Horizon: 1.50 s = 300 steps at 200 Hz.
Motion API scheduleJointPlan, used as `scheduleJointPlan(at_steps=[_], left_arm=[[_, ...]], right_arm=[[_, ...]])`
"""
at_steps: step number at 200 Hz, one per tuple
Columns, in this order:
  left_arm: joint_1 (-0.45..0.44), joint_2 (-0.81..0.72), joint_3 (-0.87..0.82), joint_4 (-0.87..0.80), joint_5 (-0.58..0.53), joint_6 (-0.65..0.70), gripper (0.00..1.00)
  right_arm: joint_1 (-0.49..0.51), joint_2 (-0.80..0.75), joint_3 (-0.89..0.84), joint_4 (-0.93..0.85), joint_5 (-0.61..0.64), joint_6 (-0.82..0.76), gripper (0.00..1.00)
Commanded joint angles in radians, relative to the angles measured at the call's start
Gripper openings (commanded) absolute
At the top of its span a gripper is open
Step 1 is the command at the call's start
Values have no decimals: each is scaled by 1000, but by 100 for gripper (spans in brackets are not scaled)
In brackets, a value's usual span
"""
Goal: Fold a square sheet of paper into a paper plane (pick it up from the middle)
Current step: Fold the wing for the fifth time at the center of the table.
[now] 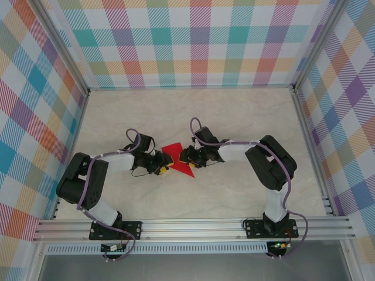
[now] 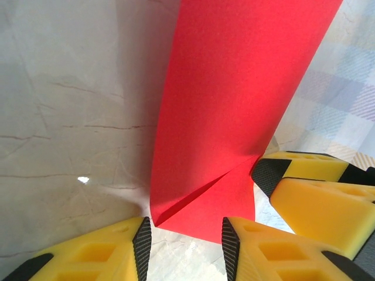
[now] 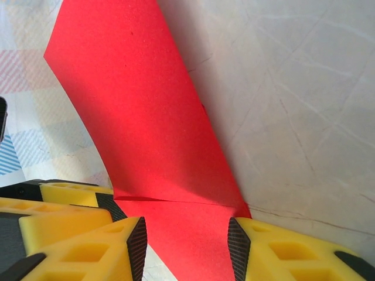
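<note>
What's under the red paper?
The pale marbled table is below the red paper and shows around it. The patch right beneath the paper is covered, so whether anything small lies there cannot be seen.

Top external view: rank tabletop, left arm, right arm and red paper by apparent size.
1. tabletop
2. left arm and right arm: they look alike, so not ranked against each other
3. red paper

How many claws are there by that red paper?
2. The left claw sits at the left side of the red paper, the right claw at its right side, facing each other; none seems hidden.
</note>
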Motion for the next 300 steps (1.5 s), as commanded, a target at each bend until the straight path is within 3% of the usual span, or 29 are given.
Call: scheduleJointPlan(at_steps=[1, 31, 66, 121, 169, 216, 242, 300], left_arm=[[-15, 21, 19, 21, 15, -4, 39], [-15, 32, 22, 56, 34, -22, 37], [-15, 33, 33, 86, 50, -34, 24], [-16, 15, 32, 69, 41, -43, 6], [-19, -7, 48, 26, 22, -52, 4], [-22, -35, 78, -35, 7, -61, 4], [-22, -42, 89, -55, 5, -64, 3], [-24, -41, 105, -71, 7, -69, 3]], right_arm=[[-9, 16, -40, -63, 31, 10, 44], [-11, 13, -46, -55, 29, 4, 44], [-11, -12, -68, 9, 4, -53, 46], [-11, -111, -53, 6, 86, -241, 59], [6, -205, -116, 62, 240, -495, 63], [99, -274, -250, 247, 357, -797, 65], [171, -267, -286, 332, 402, -955, 65], [285, -174, -256, 404, 539, -1113, 56]])
